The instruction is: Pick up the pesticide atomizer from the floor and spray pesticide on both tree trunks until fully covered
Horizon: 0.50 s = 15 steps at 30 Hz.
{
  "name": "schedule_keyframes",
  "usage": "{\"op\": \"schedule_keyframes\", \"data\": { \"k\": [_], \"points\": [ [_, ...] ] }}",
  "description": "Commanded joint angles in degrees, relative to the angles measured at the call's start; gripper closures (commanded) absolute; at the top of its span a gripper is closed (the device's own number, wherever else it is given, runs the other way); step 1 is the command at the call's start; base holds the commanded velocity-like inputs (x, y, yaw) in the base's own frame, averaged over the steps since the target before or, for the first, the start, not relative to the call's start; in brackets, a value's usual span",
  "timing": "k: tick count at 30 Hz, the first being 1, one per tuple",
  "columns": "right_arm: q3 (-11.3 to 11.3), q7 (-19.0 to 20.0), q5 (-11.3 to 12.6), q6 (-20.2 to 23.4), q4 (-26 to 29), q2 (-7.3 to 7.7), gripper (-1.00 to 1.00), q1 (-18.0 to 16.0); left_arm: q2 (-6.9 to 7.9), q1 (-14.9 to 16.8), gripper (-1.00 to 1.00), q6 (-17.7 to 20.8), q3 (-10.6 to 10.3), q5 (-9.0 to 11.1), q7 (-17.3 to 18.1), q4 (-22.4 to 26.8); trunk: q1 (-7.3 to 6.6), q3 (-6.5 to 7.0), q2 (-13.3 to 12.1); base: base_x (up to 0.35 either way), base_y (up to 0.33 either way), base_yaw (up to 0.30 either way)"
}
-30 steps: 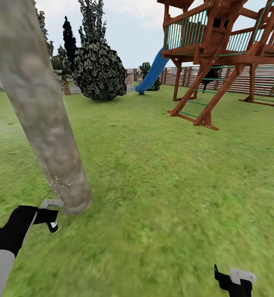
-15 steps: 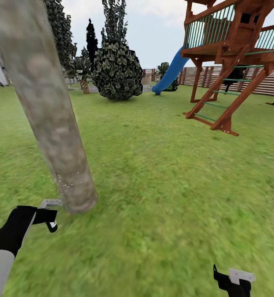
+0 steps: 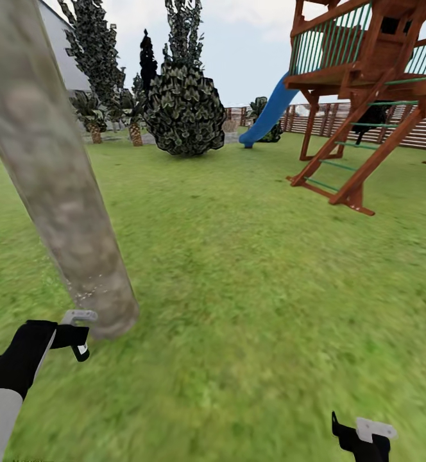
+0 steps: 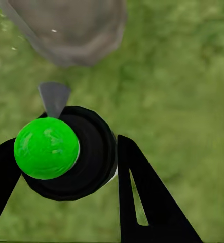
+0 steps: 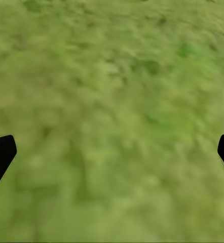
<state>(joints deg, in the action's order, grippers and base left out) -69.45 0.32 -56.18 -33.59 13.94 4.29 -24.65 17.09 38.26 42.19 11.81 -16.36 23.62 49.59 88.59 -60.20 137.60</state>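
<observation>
So the head view has swung a bit over the last second: the wooden play tower with the blue slide (image 3: pixel 367 96) slid rightward in frame, then a grey building wall showed up at top left. That's the camera and base turning, not stuff moving. The thick mottled grey-brown tree trunk (image 3: pixel 65 192) stays close at the left, and the speckle of fine white droplets sits low on it near the base, same as before, so the spraying looks ongoing on the lower trunk and the upper part probably isn't done yet.

The left gripper (image 3: pixel 78 333) is pinching the pesticide atomizer (image 4: pixel 66 152), a black round-bodied bottle with a bright green ball cap and a grey nozzle. In the left wrist view the black fingers (image 4: pixel 147 197) flank the bottle on both sides and the nozzle points at the trunk's foot, which sits just beyond it, near but not touching.

The right gripper (image 3: pixel 360 436) hangs low over the green grass lawn (image 3: pixel 251 269), fingers spread, holding nothing.
</observation>
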Motion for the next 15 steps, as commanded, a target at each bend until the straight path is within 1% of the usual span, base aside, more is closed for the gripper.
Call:
{"op": "schedule_keyframes", "data": {
  "k": [1,4,5,7,10,12,13,14,15],
  "points": [
    [-0.5,0.0,-0.5,-0.2,-0.1,0.01,-1.0,0.0,-0.04,0.1,1.0,0.2,0.1,-0.6,0.6,0.1,0.0,-0.05,0.0,0.154,-0.264,0.266],
    [-0.5,0.0,-0.5,-0.2,-0.1,0.01,-1.0,0.0,-0.09,0.0,1.0,0.2,0.1,-0.5,0.6,-0.2,0.0,-0.05,0.0,0.148,-0.264,0.273],
    [-0.5,0.0,-0.5,-0.2,-0.1,0.01,-1.0,0.0,-0.31,0.0,1.0,0.1,0.1,-0.5,0.5,-1.6,0.0,-0.05,0.0,0.16,-0.258,0.276],
    [-0.5,0.0,-0.5,-0.2,0.0,0.03,-1.0,0.0,-0.9,0.1,1.0,0.0,0.1,-0.5,0.3,-3.5,0.0,-0.05,0.0,0.17,-0.251,0.276],
    [-0.5,0.0,-0.5,-0.2,0.0,0.03,-1.0,0.0,-2.45,0.0,1.0,-0.6,0.2,-0.4,0.1,-6.2,0.0,-0.05,0.0,0.197,-0.23,0.266],
    [-0.5,0.0,-0.5,-0.2,0.0,0.02,-1.0,0.0,-2.74,0.0,1.0,-0.9,0.4,-0.4,0.0,-7.5,0.0,-0.05,0.0,0.214,-0.217,0.095],
    [-0.5,0.0,-0.5,-0.2,0.0,0.01,-1.0,0.0,-2.79,0.0,1.0,-1.0,1.2,-0.4,-0.1,-7.9,0.0,-0.05,0.0,0.217,-0.214,0.033],
    [-0.5,0.0,-0.5,-0.2,0.0,0.01,-1.0,0.0,-2.82,0.0,1.0,-1.4,2.9,-0.4,-0.1,-8.1,0.0,-0.05,0.0,0.219,-0.213,0.017],
    [-0.5,0.0,-0.5,-0.2,0.0,0.04,-1.0,0.0,-2.84,0.0,1.0,-3.1,6.2,-0.5,-0.1,-8.6,0.0,-0.05,0.0,0.222,-0.211,0.007]
  ]
}}
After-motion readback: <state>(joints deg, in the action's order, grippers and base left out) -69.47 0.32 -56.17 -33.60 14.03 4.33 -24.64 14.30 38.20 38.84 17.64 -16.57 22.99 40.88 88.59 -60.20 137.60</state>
